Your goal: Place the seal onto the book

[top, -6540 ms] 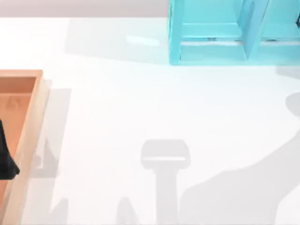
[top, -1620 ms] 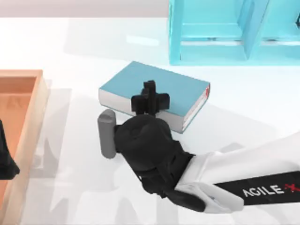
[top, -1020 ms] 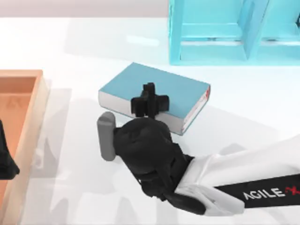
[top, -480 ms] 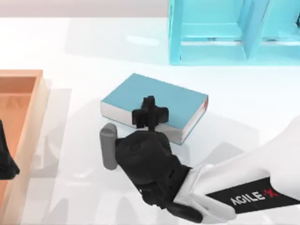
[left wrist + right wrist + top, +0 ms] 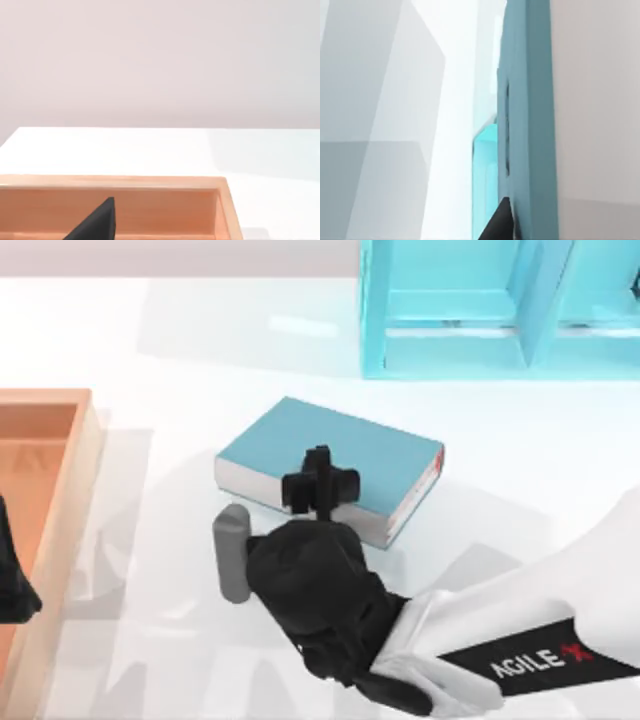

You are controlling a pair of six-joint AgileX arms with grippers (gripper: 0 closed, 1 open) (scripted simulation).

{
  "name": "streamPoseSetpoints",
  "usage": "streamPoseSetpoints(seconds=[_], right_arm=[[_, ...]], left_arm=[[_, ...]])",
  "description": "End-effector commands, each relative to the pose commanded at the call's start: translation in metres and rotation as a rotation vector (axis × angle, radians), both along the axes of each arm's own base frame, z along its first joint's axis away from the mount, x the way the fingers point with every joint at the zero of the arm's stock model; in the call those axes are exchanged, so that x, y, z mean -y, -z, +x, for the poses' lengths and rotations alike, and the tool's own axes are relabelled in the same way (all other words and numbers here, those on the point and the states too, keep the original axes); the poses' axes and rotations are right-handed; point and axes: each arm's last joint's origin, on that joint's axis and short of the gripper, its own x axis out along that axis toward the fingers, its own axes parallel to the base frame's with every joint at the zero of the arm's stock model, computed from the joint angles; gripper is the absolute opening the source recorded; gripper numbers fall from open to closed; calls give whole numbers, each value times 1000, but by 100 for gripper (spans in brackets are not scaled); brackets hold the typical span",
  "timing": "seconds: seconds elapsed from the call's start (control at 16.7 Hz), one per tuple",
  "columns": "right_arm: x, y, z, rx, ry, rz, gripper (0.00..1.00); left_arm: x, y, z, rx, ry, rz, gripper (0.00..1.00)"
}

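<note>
While the right gripper [image 5: 319, 483] hangs over the near half of the book [image 5: 370, 445], its black fingers form a small cross against the teal cover, and they are closed on the book. Behind them the bulky black wrist, with a grey cylinder [image 5: 233, 552] on its left side, lies over the table [image 5: 180, 350] just in front of the book's white page edges. From there the white forearm runs off toward the lower right corner. The book is held slanted above the table's middle, a red strip at its right end. Beyond it stands a light-blue shelf unit [image 5: 450, 305]. Far left, the left gripper [image 5: 12, 580] rests parked over a wooden tray [image 5: 70, 500].
</note>
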Motion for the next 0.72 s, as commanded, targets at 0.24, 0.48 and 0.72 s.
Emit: streamPoseSetpoints(seconds=[0.24,0.48,0.72], right_arm=[[0,0,0,0,0,0,75],[0,0,0,0,0,0,100],[0,0,0,0,0,0,100]], left_arm=[[0,0,0,0,0,0,100],[0,0,0,0,0,0,100],[0,0,0,0,0,0,100]])
